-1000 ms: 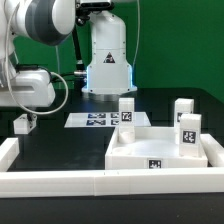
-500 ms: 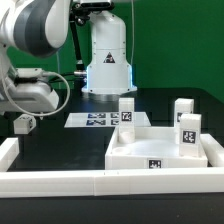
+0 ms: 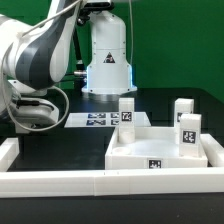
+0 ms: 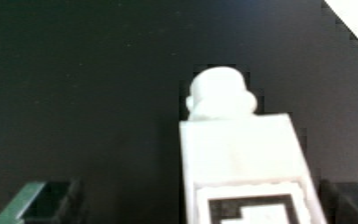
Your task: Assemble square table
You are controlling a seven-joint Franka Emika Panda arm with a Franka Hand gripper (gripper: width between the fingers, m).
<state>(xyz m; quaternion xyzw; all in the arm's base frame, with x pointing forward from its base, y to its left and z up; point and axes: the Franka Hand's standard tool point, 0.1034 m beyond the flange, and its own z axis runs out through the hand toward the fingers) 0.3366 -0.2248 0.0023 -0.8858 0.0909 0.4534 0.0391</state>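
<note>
The white square tabletop (image 3: 150,152) lies tray-like at the exterior view's right. Three white tagged legs stand on it: one at its far left corner (image 3: 127,112), one at the far right (image 3: 182,108), one nearer on the right (image 3: 189,133). A fourth leg (image 4: 243,150) lies on the black table at the exterior view's left, mostly hidden there behind my gripper (image 3: 28,118). In the wrist view my gripper (image 4: 194,208) straddles this leg. Its dark fingers (image 4: 44,205) stand apart on both sides with gaps to the leg, so it is open.
The marker board (image 3: 95,120) lies flat near the robot base. A long white bar (image 3: 100,183) runs along the front and another (image 3: 8,150) along the exterior view's left. The arm's bulk hangs over the left side.
The arm has swung down and forward over the left-hand leg. The gripper has dropped around it, so the leg barely shows in the exterior view.
</note>
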